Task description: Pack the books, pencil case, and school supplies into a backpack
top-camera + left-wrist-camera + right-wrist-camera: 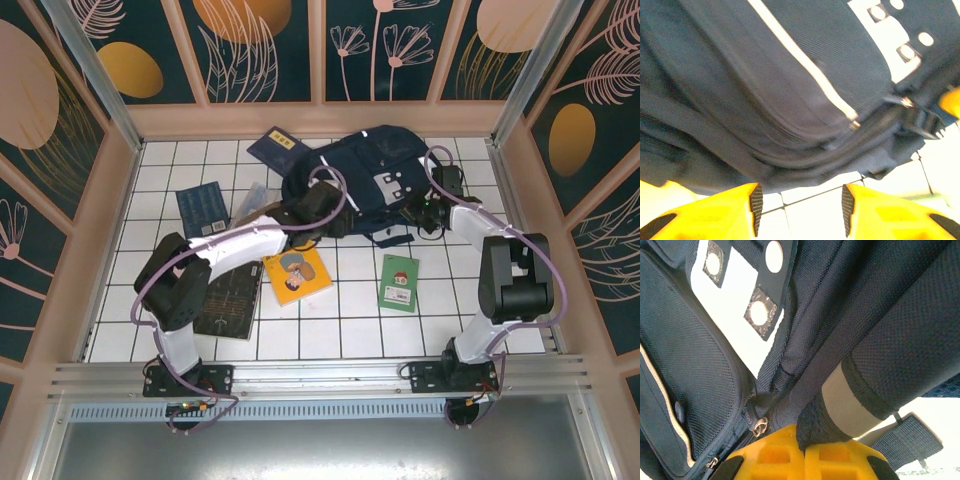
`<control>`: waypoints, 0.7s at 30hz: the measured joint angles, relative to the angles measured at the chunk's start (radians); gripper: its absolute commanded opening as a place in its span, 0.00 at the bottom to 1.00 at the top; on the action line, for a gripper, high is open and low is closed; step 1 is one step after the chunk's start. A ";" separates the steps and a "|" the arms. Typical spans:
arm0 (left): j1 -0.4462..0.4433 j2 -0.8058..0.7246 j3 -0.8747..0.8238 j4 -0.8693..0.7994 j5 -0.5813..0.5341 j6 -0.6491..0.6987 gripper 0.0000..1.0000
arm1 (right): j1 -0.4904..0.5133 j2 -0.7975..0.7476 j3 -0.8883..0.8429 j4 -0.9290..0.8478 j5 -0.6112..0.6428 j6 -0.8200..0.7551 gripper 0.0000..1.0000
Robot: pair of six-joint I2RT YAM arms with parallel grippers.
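Top external view puts the backpack (375,180) flat at the far middle of the tiled table (345,312), an arm reaching to each side of it. From above, the grip at either end is too small to judge; the wrist views settle it. The right gripper (805,456) has its yellow fingers pressed together on the end of a dark padded strap (895,350) of the backpack, beside a white patch with round studs. The left gripper (801,206) stands wide apart with bare tile between the tips, the backpack's zipped lower edge just beyond them; whether they touch it is unclear.

Loose on the table lie a large black book (228,302), partly under the left arm, a yellow-orange book (297,275), a navy book (203,208), a yellow-labelled navy book (278,148) by the backpack's far corner, a green booklet (400,283), and a clear packet (250,200), half covered by the arm.
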 measured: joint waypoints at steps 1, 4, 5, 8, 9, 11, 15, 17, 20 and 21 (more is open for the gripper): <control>-0.019 0.007 0.000 0.019 -0.001 0.002 0.43 | 0.000 0.001 0.001 -0.001 -0.001 0.000 0.00; -0.078 0.043 0.000 0.093 -0.010 0.011 0.41 | -0.001 0.003 0.007 -0.005 -0.007 0.000 0.00; -0.095 0.060 0.002 0.114 -0.014 0.012 0.40 | -0.001 0.003 0.008 -0.006 -0.010 0.000 0.00; -0.136 0.123 0.015 0.164 -0.016 0.011 0.40 | -0.011 0.003 0.008 -0.007 -0.024 0.000 0.00; -0.145 0.146 0.024 0.174 -0.018 0.011 0.40 | -0.014 0.003 0.008 -0.007 -0.029 0.000 0.00; -0.156 0.191 0.048 0.187 -0.019 0.011 0.39 | -0.021 0.003 0.008 -0.007 -0.040 0.003 0.00; -0.162 0.278 0.119 0.201 -0.027 0.010 0.39 | -0.037 0.003 0.007 -0.006 -0.061 0.009 0.00; -0.163 0.309 0.154 0.201 -0.038 0.010 0.39 | -0.041 0.003 0.007 -0.006 -0.070 0.012 0.00; -0.163 0.341 0.198 0.201 -0.052 0.010 0.39 | -0.043 0.003 0.006 -0.006 -0.075 0.023 0.00; -0.163 0.353 0.217 0.201 -0.054 0.010 0.39 | -0.044 0.003 0.005 -0.005 -0.077 0.025 0.00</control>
